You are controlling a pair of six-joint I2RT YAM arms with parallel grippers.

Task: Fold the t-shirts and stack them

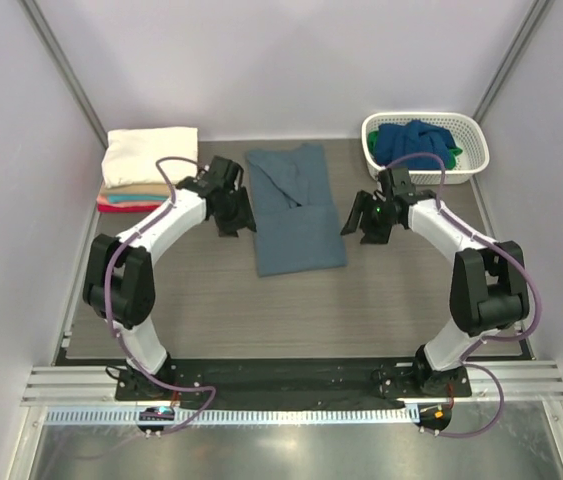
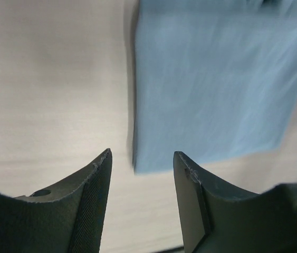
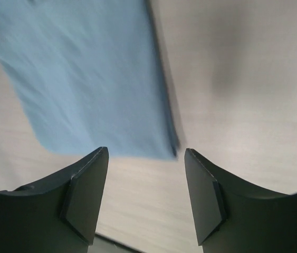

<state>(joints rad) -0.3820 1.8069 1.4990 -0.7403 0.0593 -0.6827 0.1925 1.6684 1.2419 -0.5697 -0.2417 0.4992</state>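
Both pairs of jaws are held apart, with nothing gripped: the left gripper (image 2: 142,158) is seen near the left edge of the slate grey-blue t-shirt (image 1: 296,215), the right gripper (image 3: 145,153) near its right edge. The shirt lies partly folded in the middle of the table (image 1: 211,300), between a folded stack (image 1: 151,155) and a basket (image 1: 473,140). If only one layer is pinched, the fold could be dragged open. The wrist views are blurred, so layers cannot be counted.

I've got bare table (image 1: 291,310) across the near half, free to pass. Far left corner blocked by the folded stack (image 1: 149,160), far right by the basket (image 1: 423,116) (shirts (image 1: 416,140) piled inside). Centre taken by the grey-blue shirt (image 1: 296,215).
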